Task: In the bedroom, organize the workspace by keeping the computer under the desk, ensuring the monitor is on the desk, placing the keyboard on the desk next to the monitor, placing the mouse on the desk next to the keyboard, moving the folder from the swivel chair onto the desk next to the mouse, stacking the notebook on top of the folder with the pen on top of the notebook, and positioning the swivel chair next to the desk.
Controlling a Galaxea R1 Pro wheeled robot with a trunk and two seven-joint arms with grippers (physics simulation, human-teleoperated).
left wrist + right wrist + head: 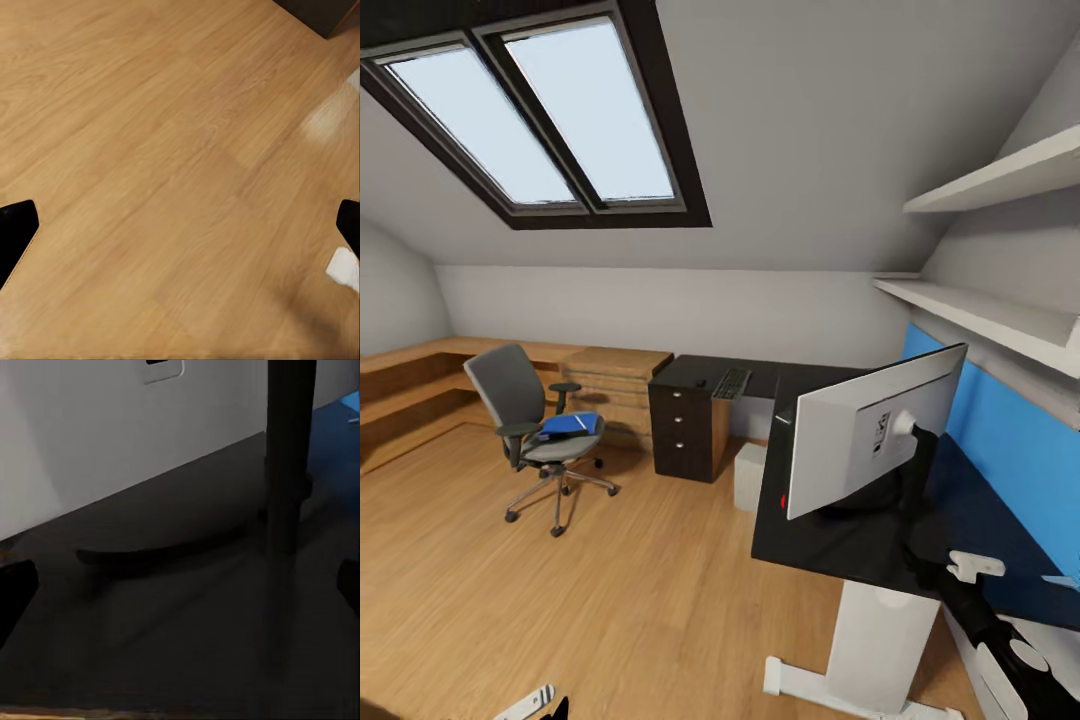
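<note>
Head view, taking the desk (830,545) as the landmark: nearest, the right arm reaches along its near wing behind the monitor (875,430), which stands on that wing with its pale back toward the camera. The right gripper (180,585) hangs over the desktop just behind the monitor's round foot (172,547), fingers spread wide and holding nothing. The left gripper (180,225), off the desk, points at bare wooden floor (150,150), likewise spread and empty. Under the desk's corner sits the computer (749,477). Farther along, the keyboard (732,383) lies on the far wing. Well clear of the desk stands the swivel chair (530,420), the folder (572,424) on its seat. Judged step: settling the monitor; next likely means bringing the keyboard beside it
</note>
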